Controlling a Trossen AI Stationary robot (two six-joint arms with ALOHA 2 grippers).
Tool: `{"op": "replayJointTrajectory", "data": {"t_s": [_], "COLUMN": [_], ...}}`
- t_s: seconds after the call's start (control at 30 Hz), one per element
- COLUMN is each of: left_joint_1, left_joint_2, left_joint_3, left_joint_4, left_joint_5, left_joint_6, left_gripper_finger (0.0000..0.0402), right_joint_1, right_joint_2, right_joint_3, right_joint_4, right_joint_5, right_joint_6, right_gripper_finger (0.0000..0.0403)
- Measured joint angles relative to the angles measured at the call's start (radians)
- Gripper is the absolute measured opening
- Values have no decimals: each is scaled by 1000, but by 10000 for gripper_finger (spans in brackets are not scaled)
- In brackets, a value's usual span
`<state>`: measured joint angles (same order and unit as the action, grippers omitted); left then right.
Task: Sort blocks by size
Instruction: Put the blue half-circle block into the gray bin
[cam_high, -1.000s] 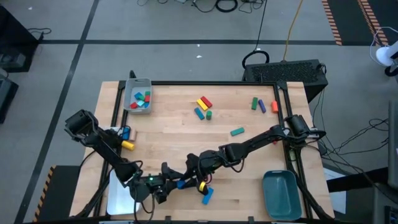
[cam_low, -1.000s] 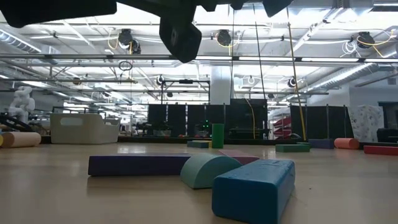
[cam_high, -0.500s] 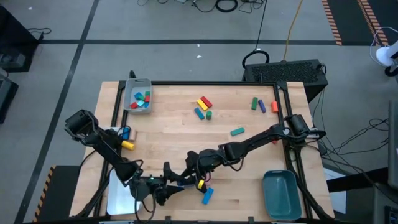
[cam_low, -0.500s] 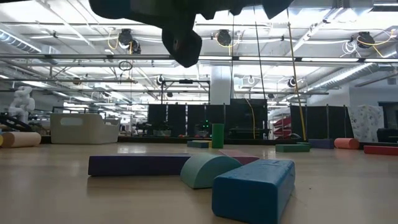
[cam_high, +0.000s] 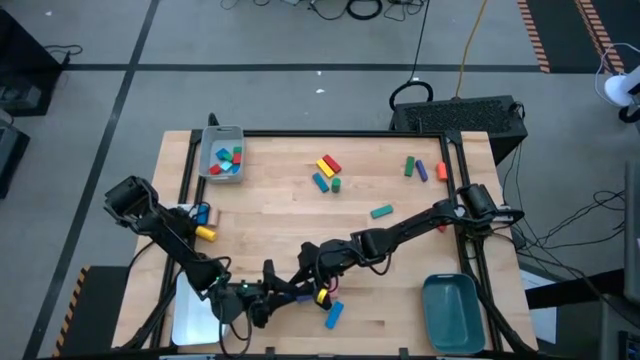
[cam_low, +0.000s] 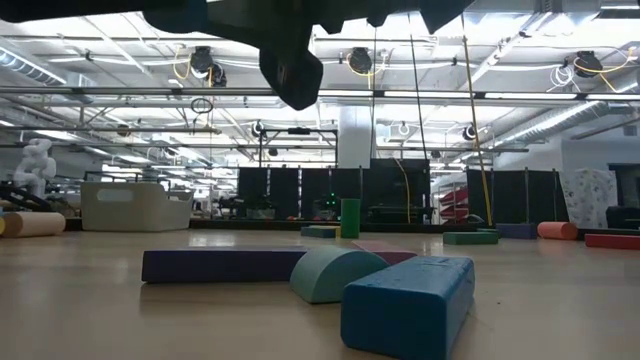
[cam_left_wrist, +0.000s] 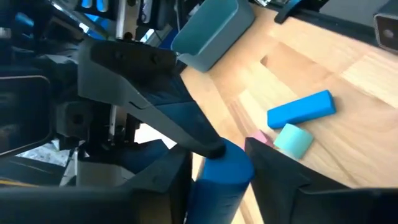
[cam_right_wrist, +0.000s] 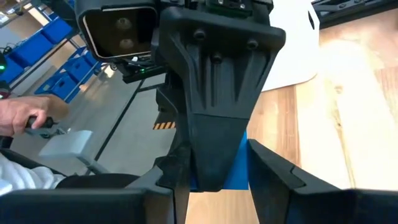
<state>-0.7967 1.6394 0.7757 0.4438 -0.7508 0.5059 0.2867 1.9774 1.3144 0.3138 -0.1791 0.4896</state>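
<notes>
Trainee: Which step is in hand?

Technician: Judged from the layout, a handover. The left pincer (cam_high: 270, 298) and right pincer (cam_high: 308, 280) meet nose to nose above the front middle of the table (cam_high: 400, 180), with 1 blue bar (cam_left_wrist: 221, 177) between them. It is clear of the wood.

Trainee: State of each pincer?

Technician: Each is part open, with its 2 fingers set against opposite sides of the blue bar. Both appear to have hold of it.

Trainee: What does the next move call for?

Technician: Probably the right pincer lets go, then the left carries the bar away. The white tray (cam_high: 190, 312) lies nearest. Releasing before the left grip is firm risks a drop.

Trainee: Materials?

Technician: The bar is smooth, matte, solid-coloured, with rounded edges. The table is pale planked wood. Under the pincers lie a loose blue block (cam_left_wrist: 301, 109), a teal half-round (cam_left_wrist: 292, 138) and a purple bar (cam_low: 220, 264), all rigid.
</notes>
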Motion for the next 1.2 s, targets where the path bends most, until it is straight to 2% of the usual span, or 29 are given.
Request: {"op": "replayJointTrajectory", "data": {"t_s": [0.17,0.3,0.43,0.57,0.7,0.83,1.03,1.2], "left_joint_1": [-2,-17,-29,-43,-58,-33,87,227], "left_joint_2": [0,-3,-38,-93,-177,-290,-447,-507], "left_joint_3": [0,0,0,-1,0,0,0,0], "left_joint_4": [-7,-9,-32,-139,-367,-698,-1198,-1526], "left_joint_5": [-40,-93,-151,-173,-298,-385,-400,-394], "left_joint_6": [-34,-52,-152,-328,-532,-866,-1407,-1757], "left_gripper_finger": [96,95,95,95,95,95,95,95], "right_joint_1": [-1,-2,-8,-4,-3,1,12,11], "right_joint_2": [0,0,-1,-24,-59,-75,-74,-70], "right_joint_3": [0,0,0,1,2,1,1,0], "right_joint_4": [17,24,23,-22,-144,-219,-297,-432], "right_joint_5": [-8,-15,-10,121,250,287,286,288], "right_joint_6": [-28,-37,-3,-31,-66,-87,-94,-93], "right_gripper_finger": [122,141,162,168,168,168,169,169]}}
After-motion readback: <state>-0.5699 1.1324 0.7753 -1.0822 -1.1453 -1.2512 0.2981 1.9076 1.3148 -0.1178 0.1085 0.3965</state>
